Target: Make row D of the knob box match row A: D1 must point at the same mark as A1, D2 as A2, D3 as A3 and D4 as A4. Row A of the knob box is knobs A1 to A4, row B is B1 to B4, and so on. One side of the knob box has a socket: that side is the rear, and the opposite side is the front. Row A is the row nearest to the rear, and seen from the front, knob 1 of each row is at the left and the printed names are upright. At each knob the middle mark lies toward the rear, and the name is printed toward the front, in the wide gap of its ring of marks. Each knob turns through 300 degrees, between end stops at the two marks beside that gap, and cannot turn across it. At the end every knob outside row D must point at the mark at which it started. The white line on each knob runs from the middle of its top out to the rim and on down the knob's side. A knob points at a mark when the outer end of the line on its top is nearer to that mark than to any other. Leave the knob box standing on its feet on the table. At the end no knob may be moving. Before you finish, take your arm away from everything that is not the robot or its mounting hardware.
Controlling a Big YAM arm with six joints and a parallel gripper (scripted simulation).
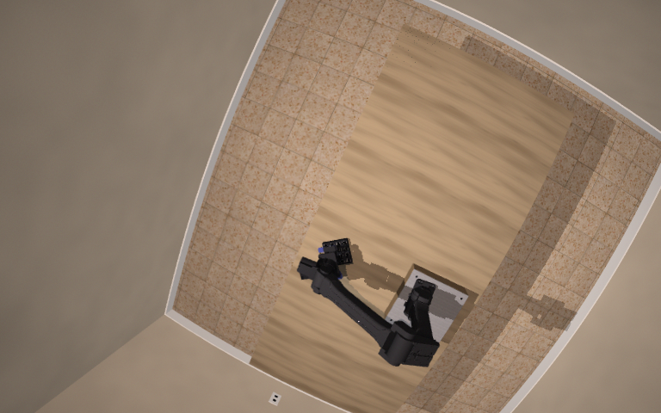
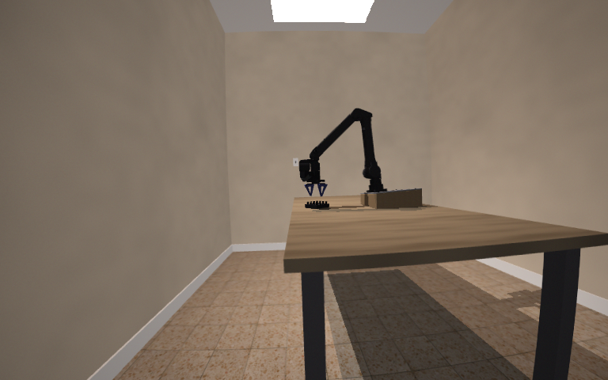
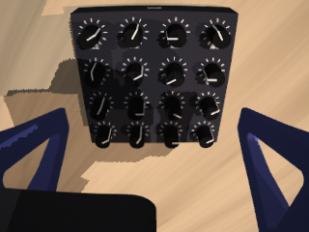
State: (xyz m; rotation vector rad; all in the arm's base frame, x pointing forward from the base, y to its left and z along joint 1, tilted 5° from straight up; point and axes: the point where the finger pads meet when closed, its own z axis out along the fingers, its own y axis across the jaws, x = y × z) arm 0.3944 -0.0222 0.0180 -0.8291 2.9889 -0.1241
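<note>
Knob box [image 1: 342, 248] [image 2: 317, 205] [image 3: 154, 72] sits below 1 gripper [image 1: 330, 263] [image 2: 316, 195] [image 3: 153, 117], its jaws spread wide.

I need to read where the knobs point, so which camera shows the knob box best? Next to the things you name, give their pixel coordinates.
The wrist view: the knob box [image 1: 350, 263] [image 2: 317, 205] [image 3: 154, 92] shows every knob's white line. The top view has the arm partly covering it; the exterior shows just a small, dark side profile.

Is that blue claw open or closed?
Open: the gripper's two blue fingers stand wide apart, and the wrist view shows nothing between their tips.
</note>
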